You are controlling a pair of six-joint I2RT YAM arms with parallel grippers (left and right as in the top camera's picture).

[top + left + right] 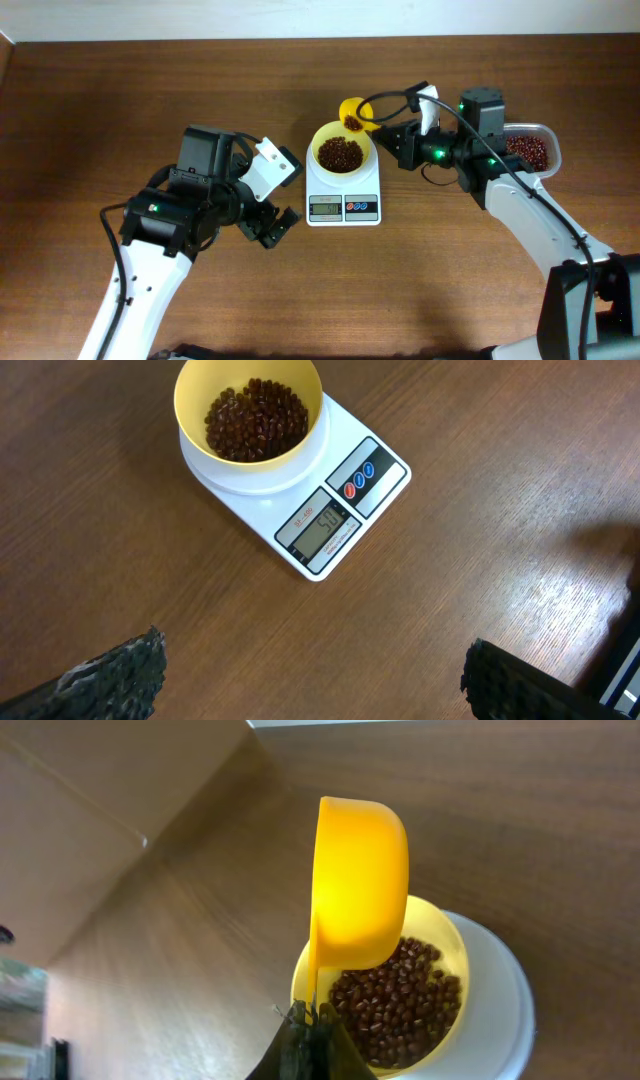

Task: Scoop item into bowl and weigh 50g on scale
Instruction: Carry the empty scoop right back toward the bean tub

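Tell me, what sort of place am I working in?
Probably a robot lab bench, not a kitchen: plain wooden table, two robot arms, and a scale with a bowl of beans.

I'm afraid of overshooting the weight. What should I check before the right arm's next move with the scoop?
1. The bowl sits squarely on the scale: ok.
2. The display shows the target: cannot tell, it looks like 50 but is blurred.
3. The right tool grips the scoop by its handle: ok.
4. The scoop is empty: not ok, some beans lie in it, close to the bowl's rim.
5. The left tool is open and apart from the scale: ok.
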